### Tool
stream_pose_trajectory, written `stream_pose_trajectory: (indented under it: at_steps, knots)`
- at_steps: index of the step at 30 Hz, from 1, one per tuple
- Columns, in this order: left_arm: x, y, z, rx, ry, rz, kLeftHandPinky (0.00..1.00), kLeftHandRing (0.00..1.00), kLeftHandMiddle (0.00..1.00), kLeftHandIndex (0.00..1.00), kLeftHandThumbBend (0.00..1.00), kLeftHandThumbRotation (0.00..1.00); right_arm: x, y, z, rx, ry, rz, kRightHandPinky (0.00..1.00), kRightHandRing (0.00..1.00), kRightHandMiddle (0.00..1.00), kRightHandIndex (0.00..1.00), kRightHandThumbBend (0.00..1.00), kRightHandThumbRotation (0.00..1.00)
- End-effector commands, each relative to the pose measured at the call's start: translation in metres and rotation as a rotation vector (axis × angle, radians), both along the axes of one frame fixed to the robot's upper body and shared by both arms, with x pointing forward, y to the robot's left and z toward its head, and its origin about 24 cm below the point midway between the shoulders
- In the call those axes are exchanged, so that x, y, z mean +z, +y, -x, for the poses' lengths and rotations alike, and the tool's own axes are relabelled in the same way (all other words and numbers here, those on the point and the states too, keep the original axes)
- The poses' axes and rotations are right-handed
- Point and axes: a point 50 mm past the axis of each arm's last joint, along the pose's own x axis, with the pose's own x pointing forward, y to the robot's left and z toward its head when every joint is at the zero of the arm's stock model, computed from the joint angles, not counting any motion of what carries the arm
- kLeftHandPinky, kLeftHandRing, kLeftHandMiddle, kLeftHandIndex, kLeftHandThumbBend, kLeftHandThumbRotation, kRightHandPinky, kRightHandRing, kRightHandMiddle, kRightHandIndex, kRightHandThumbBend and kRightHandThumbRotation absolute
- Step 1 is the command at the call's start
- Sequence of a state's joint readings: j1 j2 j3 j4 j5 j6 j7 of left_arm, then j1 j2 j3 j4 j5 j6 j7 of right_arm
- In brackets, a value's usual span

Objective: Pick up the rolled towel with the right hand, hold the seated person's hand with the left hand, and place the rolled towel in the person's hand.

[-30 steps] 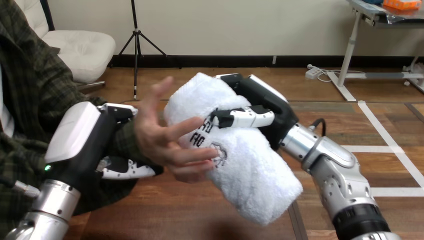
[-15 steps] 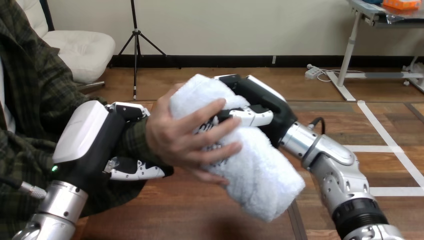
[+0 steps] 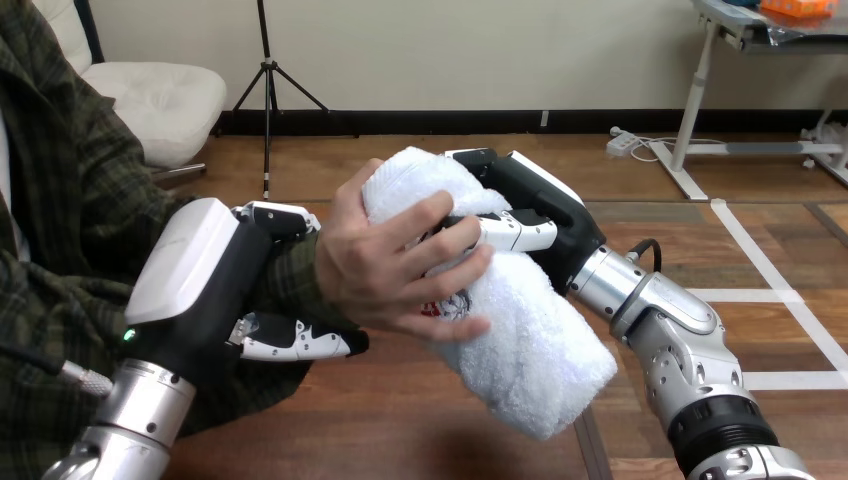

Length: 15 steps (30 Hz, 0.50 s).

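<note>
Head view: the rolled towel (image 3: 535, 345) lies slantwise in the air over the table (image 3: 380, 435), its upper end at the view's middle and its lower end hanging free toward the bottom right. The right robot hand (image 3: 545, 215) is clasped on the towel's upper part, with a finger (image 3: 510, 232) bent across the front of it. The person's hand (image 3: 385, 265) is on the same part from the left, its fingers wrapped over the towel and touching that finger. The left robot hand (image 3: 205, 285) is closed round the person's wrist (image 3: 300, 272), thumb above the sleeve and fingers (image 3: 300, 342) curled beneath.

I judge the step to be the handover, nearly done. To do it well, the right robot hand should loosen slowly and draw away toward the right, without dragging the towel out of the person's grasp. The free lower end is the heavy part, so the towel may tip as support goes. The left robot hand should steady the wrist until the towel sits firm.

The person's hand serves as the receptacle here. It holds the towel's upper part, shared with the right robot hand.
</note>
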State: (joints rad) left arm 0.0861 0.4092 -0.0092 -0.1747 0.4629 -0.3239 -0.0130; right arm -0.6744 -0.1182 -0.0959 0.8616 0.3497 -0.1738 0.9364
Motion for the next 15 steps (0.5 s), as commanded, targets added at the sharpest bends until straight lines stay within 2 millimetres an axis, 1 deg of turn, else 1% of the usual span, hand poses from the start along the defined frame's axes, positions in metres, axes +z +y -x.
stream_pose_trajectory:
  at_steps: [1, 15]
  knots:
    - [0.0160, -0.0275, 0.0031, -0.108, -0.091, 0.101, 0.19, 0.24, 0.32, 0.32, 0.93, 0.00, 0.0352, 0.0304, -0.0108, 0.067, -0.122, -0.040, 0.06, 0.12, 0.23, 0.28, 0.71, 0.00]
    - [0.0109, -0.0332, 0.0037, -0.128, -0.073, 0.130, 0.19, 0.23, 0.31, 0.32, 0.92, 0.00, 0.0343, 0.0319, -0.0105, 0.057, -0.114, -0.050, 0.06, 0.12, 0.22, 0.27, 0.70, 0.00]
